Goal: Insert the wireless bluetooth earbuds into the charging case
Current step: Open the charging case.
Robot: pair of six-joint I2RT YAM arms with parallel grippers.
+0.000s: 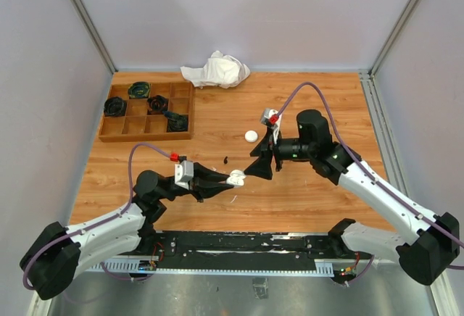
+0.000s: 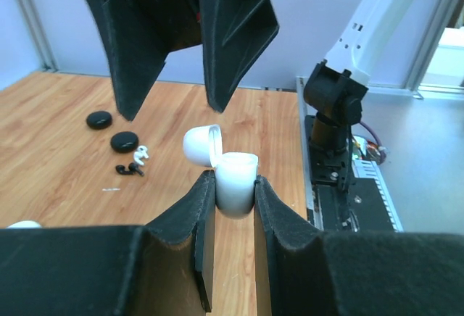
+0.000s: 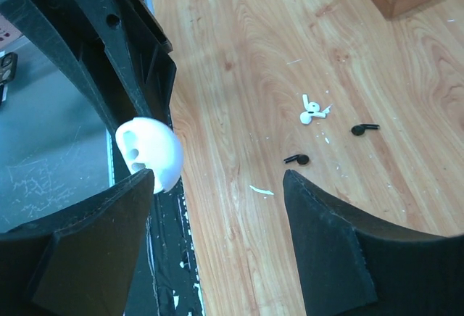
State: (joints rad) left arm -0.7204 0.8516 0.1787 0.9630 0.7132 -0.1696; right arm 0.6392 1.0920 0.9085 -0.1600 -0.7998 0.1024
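From above, the left gripper (image 1: 229, 180) reaches toward the middle of the table (image 1: 319, 193) with a white charging case (image 1: 237, 179) at its tip. The right gripper (image 1: 262, 164) hangs just beside it. A white round case (image 1: 251, 135) lies behind them, and a tray (image 1: 109, 136) and a crumpled cloth (image 1: 216, 69) sit at the far side. At this range only one dark speck (image 1: 225, 160) of the earbuds shows. The left wrist view is clearer on the grip: both fingers (image 2: 196, 211) are clamped on the charging case (image 2: 237, 178), which stands upright with its lid (image 2: 201, 144) flipped open. Past it, two black round cases (image 2: 124, 140) lie on the wood, unseen from above, with a white earbud (image 2: 143, 154) and a black earbud (image 2: 129, 169) close together. The right wrist view alone looks into the case (image 3: 148, 153) and shows its sockets. It also shows the right fingers (image 3: 341, 258) standing well apart with nothing between them. On the table beyond are the white earbuds (image 3: 312, 111), two separate black earbuds (image 3: 365, 128) (image 3: 296, 159) and a thin white sliver (image 3: 261, 190), all loose on the wood and outside the case.
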